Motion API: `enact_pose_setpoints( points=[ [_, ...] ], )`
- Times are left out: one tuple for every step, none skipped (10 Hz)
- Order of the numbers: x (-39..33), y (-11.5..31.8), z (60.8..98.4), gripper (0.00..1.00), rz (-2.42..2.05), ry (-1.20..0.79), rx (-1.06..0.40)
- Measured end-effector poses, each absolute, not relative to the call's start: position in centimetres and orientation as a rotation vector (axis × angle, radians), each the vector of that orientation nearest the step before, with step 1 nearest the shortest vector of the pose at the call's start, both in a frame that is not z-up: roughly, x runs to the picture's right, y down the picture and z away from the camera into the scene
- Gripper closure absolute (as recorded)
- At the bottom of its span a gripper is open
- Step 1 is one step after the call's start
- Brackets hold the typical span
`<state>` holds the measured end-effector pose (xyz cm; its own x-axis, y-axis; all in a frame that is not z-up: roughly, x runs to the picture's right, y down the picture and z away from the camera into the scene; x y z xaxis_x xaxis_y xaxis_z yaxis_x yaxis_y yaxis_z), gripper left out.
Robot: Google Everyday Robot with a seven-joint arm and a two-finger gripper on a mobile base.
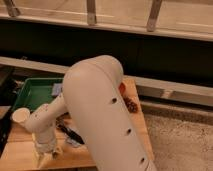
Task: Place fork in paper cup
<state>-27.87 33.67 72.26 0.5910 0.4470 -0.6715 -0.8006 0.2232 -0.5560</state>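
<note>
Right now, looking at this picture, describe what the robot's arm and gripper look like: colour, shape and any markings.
The arm is cream-white: thick, smooth, rounded tube sections, the largest with a row of small dark round holes. No cables show. The gripper, low at the picture's left over the wooden table, is the same cream colour.

Arm (100, 115) elbow close to cam — gripper (46, 158) low left, pointing down, jaws apart.
</note>
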Motion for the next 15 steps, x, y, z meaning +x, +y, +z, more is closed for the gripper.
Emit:
enact_pose_setpoints(
  points=[
    [-28.0,33.9,72.3,0.37,0.897,0.419,-1.024],
    [-27.7,33.7,72.3,0.46,0.890,0.422,-1.019],
    [-27.5,33.4,72.4,0.55,0.895,0.422,-1.017],
    [-27.5,33.4,72.4,0.65,0.893,0.423,-1.019],
    [-27.7,33.5,72.3,0.75,0.892,0.421,-1.020],
    [-27.7,33.6,72.5,0.85,0.894,0.426,-1.023],
    [-27.8,34.1,72.9,0.92,0.893,0.437,-1.027],
    [-27.9,34.6,73.1,0.94,0.886,0.444,-1.032],
    [-27.9,34.4,73.1,0.94,0.886,0.439,-1.031],
    [-27.9,34.4,73.1,0.94,0.885,0.437,-1.031],
    [-27.9,34.3,73.0,0.94,0.897,0.435,-1.025],
    [-27.2,33.7,72.8,0.94,0.920,0.432,-1.008],
    [-26.9,33.2,72.5,0.94,0.941,0.429,-1.003],
    [-26.7,32.9,72.4,0.94,0.960,0.424,-1.002],
    [-26.5,32.4,72.3,0.94,0.989,0.419,-1.003]
  ],
)
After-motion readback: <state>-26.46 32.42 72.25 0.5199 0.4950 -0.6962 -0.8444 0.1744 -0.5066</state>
